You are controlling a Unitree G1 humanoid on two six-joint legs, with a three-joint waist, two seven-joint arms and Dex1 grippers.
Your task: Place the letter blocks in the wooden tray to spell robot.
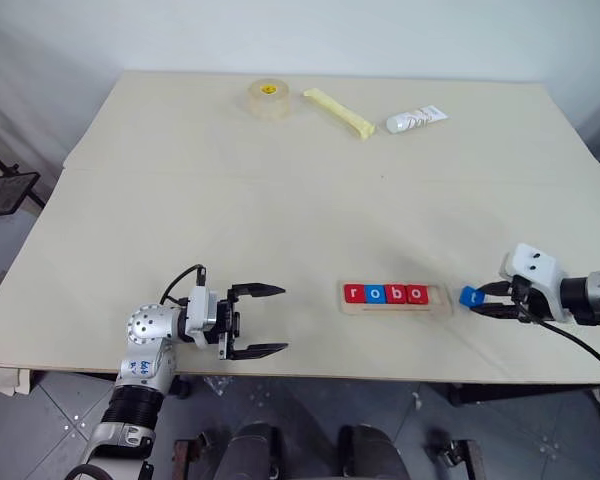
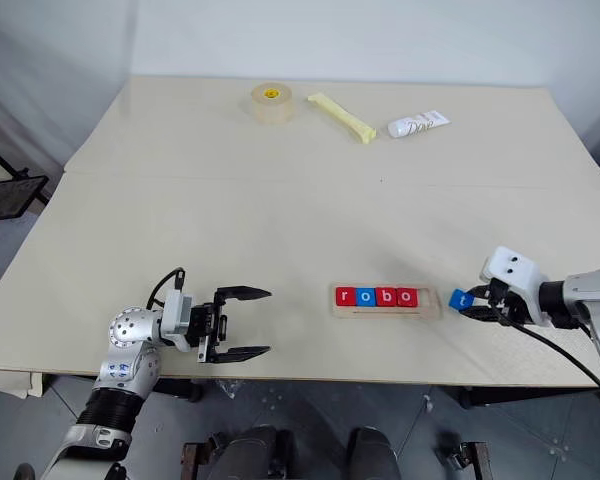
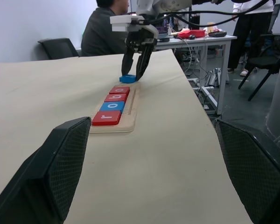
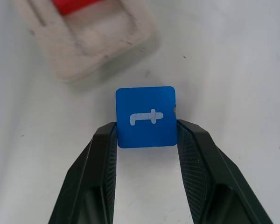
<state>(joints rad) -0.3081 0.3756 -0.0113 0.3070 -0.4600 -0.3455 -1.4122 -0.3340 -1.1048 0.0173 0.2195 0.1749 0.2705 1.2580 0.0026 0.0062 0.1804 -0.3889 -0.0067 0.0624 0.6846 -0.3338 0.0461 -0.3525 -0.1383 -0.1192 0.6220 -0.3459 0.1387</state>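
I see my right gripper [image 4: 147, 133] pinching the blue "t" block [image 4: 145, 116] just beside the wooden tray [image 1: 438, 300], which holds "robo"; left gripper [image 1: 270, 320] wide, holding nothing

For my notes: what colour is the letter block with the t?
Blue, with a white t; the right wrist view shows it best.

Tape roll [image 1: 268, 99], pale yellow stick [image 1: 338, 112], white tube [image 1: 416, 120] along table's [image 1: 180, 220] far edge
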